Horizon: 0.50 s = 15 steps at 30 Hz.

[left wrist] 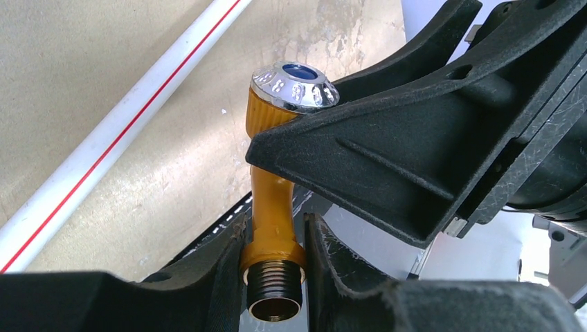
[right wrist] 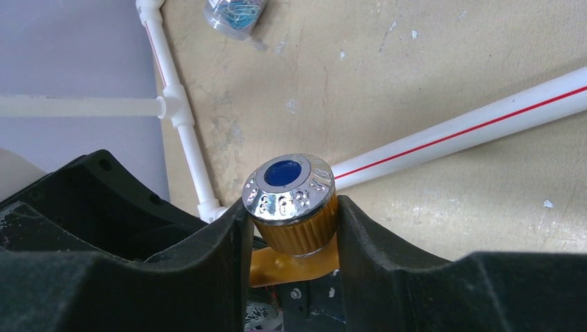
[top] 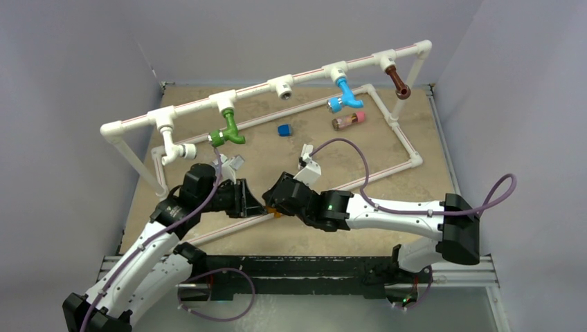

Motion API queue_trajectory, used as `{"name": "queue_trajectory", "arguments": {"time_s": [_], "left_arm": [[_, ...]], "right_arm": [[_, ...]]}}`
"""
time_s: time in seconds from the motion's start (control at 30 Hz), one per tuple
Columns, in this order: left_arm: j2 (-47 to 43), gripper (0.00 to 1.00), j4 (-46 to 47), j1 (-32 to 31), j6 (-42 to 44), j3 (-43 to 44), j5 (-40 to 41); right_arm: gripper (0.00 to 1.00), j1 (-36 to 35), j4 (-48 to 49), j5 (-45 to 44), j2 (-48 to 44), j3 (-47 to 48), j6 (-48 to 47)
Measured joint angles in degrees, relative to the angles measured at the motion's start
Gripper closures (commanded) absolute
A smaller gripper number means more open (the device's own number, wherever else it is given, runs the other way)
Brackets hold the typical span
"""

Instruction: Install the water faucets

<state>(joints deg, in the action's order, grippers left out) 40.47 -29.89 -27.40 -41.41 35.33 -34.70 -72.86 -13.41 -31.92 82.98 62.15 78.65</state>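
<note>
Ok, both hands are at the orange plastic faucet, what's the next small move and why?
Probably open the right hand to let go of the orange plastic faucet. The left fingers are already closed on it just above its threads, while the right hand clamps the chrome-capped knob.

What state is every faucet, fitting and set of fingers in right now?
Orange faucet: uninstalled, held by both arms.
Right fingers: clamped on its knob.
Left fingers: gripping its threaded end.
Green faucet: mounted.
Blue faucet: mounted.
Brown faucet: mounted.
Middle tee joint: empty.
</note>
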Motion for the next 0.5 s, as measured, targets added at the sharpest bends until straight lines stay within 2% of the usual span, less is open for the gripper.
{"name": "queue_trajectory", "arguments": {"time_s": [0.1, 0.23, 0.37, 0.5], "left_arm": [[-0.15, 1.00, 0.07, 0.00, -0.09, 0.00, -0.04], [-0.66, 1.00, 0.37, -0.07, -0.74, 0.00, -0.70], [-0.98, 1.00, 1.01, -0.04, -2.05, -0.11, -0.94], [-1.53, 1.00, 2.95, -0.04, -3.96, -0.92, -1.75]], "right_arm": [[0.55, 0.00, 0.26, 0.07, -0.37, -0.26, -0.04], [0.33, 0.00, 1.60, 0.13, -2.62, -2.23, -0.26], [0.22, 0.15, 1.62, -0.04, -7.23, -4.70, -0.94], [0.18, 0.63, 2.27, -0.09, -14.14, -8.85, -2.82]]}}
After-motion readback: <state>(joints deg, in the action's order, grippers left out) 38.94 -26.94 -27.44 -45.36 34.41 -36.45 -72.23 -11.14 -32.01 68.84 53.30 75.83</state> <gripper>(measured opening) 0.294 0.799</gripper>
